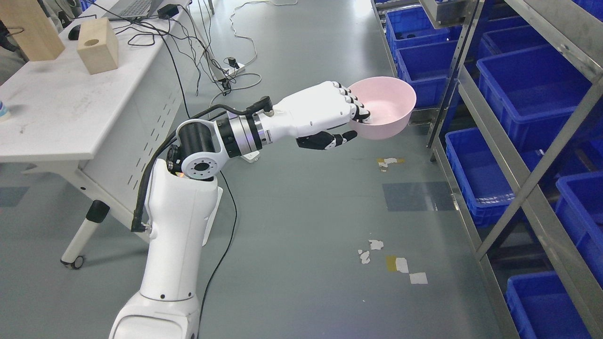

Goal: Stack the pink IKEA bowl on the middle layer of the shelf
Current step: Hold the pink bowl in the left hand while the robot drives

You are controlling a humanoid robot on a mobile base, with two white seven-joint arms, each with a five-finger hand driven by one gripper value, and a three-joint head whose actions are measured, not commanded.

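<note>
The shelf of blue bins fills the right side. The left hand carries the pink bowl in the air just left of it, fingers clamped over the near rim. Placing remains; no stack to join seems visible.

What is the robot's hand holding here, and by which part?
The left hand holds the pink bowl by its near rim, fingers inside, thumb under.

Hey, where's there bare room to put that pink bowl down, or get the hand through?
Bare: white table top between wooden block and near edge. Crowded: shelf layers packed with blue bins. Left hand holds pink bowl outside it.
</note>
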